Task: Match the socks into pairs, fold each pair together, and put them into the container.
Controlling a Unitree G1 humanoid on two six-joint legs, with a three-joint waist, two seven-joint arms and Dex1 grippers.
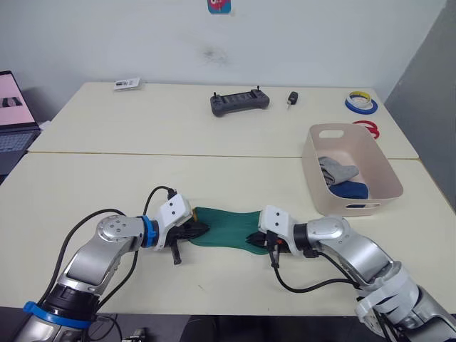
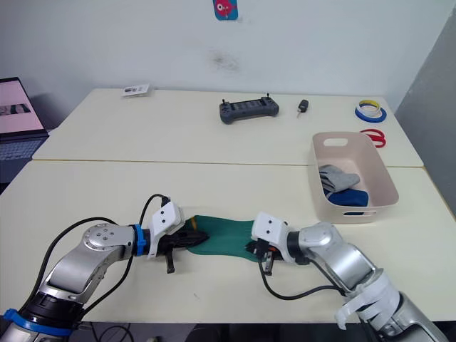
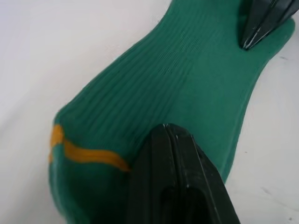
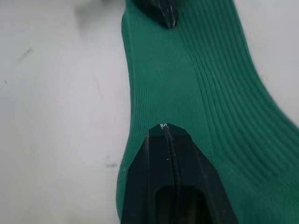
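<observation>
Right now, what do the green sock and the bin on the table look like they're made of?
The green sock, pinched at each end by the left claw and right claw, looks like soft ribbed knit fabric: fine parallel ridges and a matte surface show in the wrist views. The bin looks like moulded plastic, probably rigid: smooth pale walls, rounded corners, cut handle slot, slight sheen.
</observation>
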